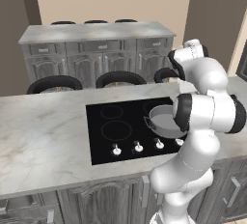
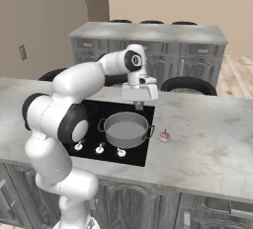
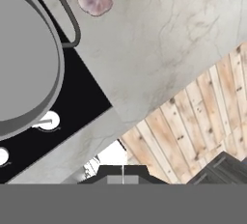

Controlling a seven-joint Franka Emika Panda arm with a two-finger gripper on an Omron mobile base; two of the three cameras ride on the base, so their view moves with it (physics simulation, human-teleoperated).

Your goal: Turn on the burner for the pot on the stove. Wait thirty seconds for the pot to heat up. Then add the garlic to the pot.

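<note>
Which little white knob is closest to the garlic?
The rightmost knob in the stove's front row: it sits under the pot, nearest the garlic on the counter.

Home kitchen, rendered.

Marble-look counter (image 1: 43, 136) with a built-in black glass stove (image 1: 120, 126) and a row of white knobs (image 1: 138, 147); grey metal pot (image 2: 126, 128) on a burner, garlic (image 2: 164, 136) just beside it on the counter. Grey panelled cabinets (image 1: 96, 61) under a second counter behind, dark stools (image 1: 54, 84) tucked along the far side, beige walls, wood plank floor (image 3: 193, 126).
</note>
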